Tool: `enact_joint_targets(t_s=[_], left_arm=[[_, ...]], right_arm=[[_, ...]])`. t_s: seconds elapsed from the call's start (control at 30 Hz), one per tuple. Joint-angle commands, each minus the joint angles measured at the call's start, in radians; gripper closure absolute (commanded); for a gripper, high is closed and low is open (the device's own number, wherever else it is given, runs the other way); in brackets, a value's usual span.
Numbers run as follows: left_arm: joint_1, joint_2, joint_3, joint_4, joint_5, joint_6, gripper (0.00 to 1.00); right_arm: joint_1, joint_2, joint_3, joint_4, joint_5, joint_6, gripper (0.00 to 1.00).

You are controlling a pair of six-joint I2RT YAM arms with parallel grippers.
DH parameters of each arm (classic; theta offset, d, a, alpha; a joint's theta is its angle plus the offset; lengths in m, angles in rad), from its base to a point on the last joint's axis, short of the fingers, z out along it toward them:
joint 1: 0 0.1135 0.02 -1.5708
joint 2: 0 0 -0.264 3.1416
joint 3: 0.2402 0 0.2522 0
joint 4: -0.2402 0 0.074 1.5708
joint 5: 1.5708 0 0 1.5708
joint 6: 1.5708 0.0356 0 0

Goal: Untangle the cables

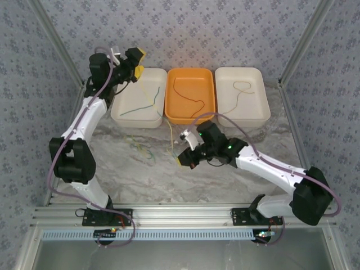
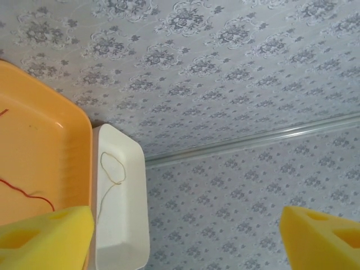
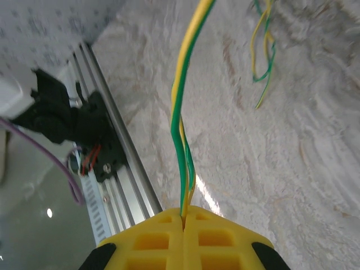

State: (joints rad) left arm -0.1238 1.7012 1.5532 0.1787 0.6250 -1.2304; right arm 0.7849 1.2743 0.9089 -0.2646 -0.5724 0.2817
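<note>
In the right wrist view my right gripper [image 3: 184,216] is shut on yellow and green cables [image 3: 181,112] that run up from its yellow fingers over the marble table. From above, that gripper [image 1: 184,159] sits mid-table, near a loose yellow-green tangle [image 1: 143,149]. My left gripper [image 1: 138,63] hangs open above the back edge of the left white tray [image 1: 121,115], where a dark green cable [image 1: 138,108] lies. Its fingertips [image 2: 45,236] stand far apart with nothing between them. A dark red cable [image 1: 188,93] rests in the orange tray [image 1: 191,118]. A yellowish cable [image 1: 241,93] lies in the right white tray [image 1: 264,115].
The three trays stand side by side at the back of the table. An aluminium rail [image 1: 180,216] with both arm bases runs along the near edge. Patterned walls close in the back and sides. The left arm's base [image 3: 73,118] is beyond the table edge in the right wrist view.
</note>
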Motion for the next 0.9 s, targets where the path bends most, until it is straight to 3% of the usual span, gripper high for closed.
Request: enact_joint_targets(t_s=[0.0, 0.1, 0.23, 0.3, 0.37, 0.43, 0.5, 0.63, 0.87], left_arm=[[0.026, -0.177, -0.01, -0.104, -0.106, 0.134, 0.01], [0.058, -0.289, -0.017, -0.26, -0.231, 0.238, 0.01], [0.114, -0.386, -0.02, -0.337, -0.294, 0.288, 0.01], [0.121, -0.419, -0.018, -0.378, -0.27, 0.325, 0.02], [0.106, -0.427, -0.036, -0.41, -0.172, 0.342, 0.1], [0.04, -0.428, -0.084, -0.445, -0.077, 0.389, 0.26], [-0.081, -0.447, -0.166, -0.514, -0.075, 0.481, 0.36], [-0.296, -0.505, -0.389, -0.428, -0.137, 0.54, 0.38], [-0.432, -0.447, -0.509, -0.313, -0.15, 0.503, 0.53]], right_arm=[[-0.054, -0.039, -0.015, 0.109, -0.102, 0.118, 1.0], [-0.087, -0.041, -0.022, 0.139, -0.133, 0.144, 1.0], [-0.11, -0.044, -0.035, 0.154, -0.135, 0.163, 1.0], [-0.122, -0.055, -0.044, 0.172, -0.135, 0.177, 1.0], [-0.126, -0.066, -0.039, 0.163, -0.117, 0.174, 1.0], [-0.133, -0.074, -0.039, 0.16, -0.113, 0.175, 1.0], [-0.146, -0.08, -0.036, 0.16, -0.117, 0.179, 1.0], [-0.161, -0.082, -0.021, 0.16, -0.132, 0.188, 1.0], [-0.173, -0.089, -0.013, 0.164, -0.136, 0.2, 1.0]])
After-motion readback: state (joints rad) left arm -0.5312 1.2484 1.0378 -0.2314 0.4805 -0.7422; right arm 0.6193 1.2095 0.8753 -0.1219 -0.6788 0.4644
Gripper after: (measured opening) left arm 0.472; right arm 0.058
